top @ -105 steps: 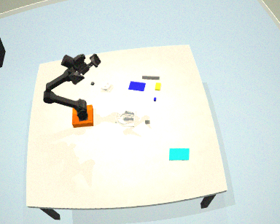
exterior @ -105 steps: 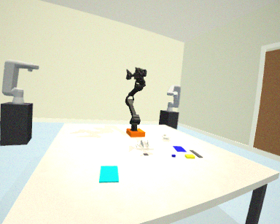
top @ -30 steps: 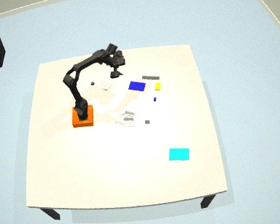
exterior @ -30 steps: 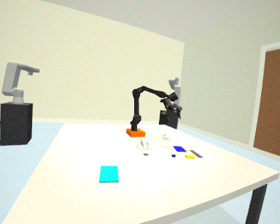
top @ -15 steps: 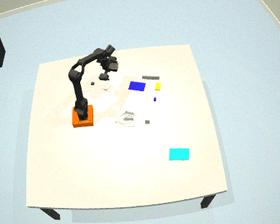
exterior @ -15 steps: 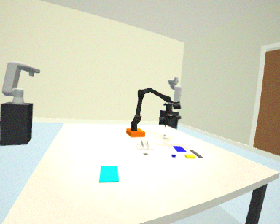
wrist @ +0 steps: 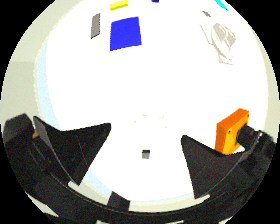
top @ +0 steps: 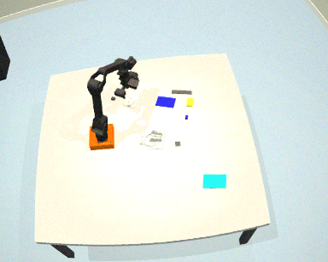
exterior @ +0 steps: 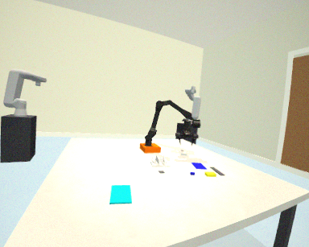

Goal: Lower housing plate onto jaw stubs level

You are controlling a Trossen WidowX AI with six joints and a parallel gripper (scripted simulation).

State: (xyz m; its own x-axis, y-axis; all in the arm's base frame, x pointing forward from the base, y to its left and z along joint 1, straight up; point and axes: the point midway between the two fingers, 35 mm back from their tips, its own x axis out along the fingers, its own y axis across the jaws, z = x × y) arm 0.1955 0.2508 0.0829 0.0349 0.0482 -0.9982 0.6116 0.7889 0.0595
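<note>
My gripper is open and empty, above the table at the far side. Below it lies a small pale piece, washed out against the white table; its faint outline lies between and just beyond the fingertips in the wrist view. A larger white piece with grey parts lies nearer the middle of the table, away from the gripper. I cannot tell for certain which pale piece is the housing plate, nor make out the pins, the jaws or the stubs.
A blue panel, yellow block, dark bar and small blue block lie right. A small dark block is near the gripper, a grey one mid-table, a cyan panel in front.
</note>
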